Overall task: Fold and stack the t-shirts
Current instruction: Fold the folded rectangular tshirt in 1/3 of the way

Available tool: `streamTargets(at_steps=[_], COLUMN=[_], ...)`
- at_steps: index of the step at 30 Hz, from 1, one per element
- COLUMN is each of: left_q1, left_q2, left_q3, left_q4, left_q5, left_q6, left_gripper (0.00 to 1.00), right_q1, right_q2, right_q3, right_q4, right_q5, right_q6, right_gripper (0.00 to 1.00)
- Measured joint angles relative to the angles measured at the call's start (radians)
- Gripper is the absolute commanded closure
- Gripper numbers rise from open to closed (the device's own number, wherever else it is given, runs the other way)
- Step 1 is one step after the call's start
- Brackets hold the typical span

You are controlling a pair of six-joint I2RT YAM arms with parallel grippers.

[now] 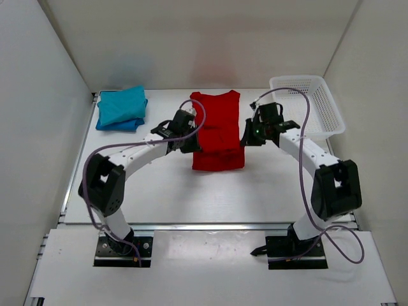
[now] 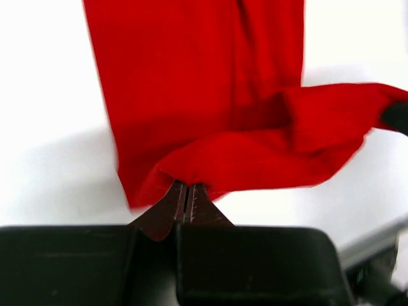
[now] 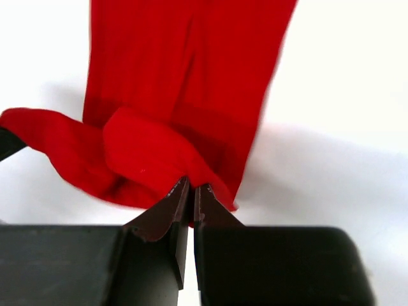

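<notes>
Our left claw (image 2: 189, 195) and right claw (image 3: 187, 192) clamp the red t-shirt (image 1: 217, 122), whose long axis runs straight ahead of us across the table (image 1: 191, 197).

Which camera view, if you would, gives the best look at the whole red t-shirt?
The top external view: it shows nearly the whole red t-shirt between both arms. Each wrist view shows only part of it, with a raised edge pinched in the left end effector or right end effector.

Plain red shirt (image 1: 217, 131), teal shirt (image 1: 122, 105), blue shirt (image 1: 115, 126); white mesh basket (image 1: 319, 108).
</notes>
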Motion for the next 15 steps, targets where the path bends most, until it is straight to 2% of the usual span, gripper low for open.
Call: streamTargets(at_steps=[5,9,15], left_q1=[0.083,0.123,0.156], left_q2=[0.163,0.274,0.346], left_q3=[0.148,0.276,0.344], left_q4=[0.020,0.010,0.012], left_q5=[0.000,-0.002,0.001], left_q6=[0.016,0.033,0.043], left_gripper=[1.00,1.00,1.00], right_q1=[-0.087,-0.100,-0.108], right_q2=[0.179,0.315,0.441], right_q3=[0.179,0.317,0.415], right_q4=[0.008,0.009,0.013], right_q5=[-0.031,-0.043,-0.063], right_q6=[-0.036,-0.055,-0.065], right_gripper=[1.00,1.00,1.00])
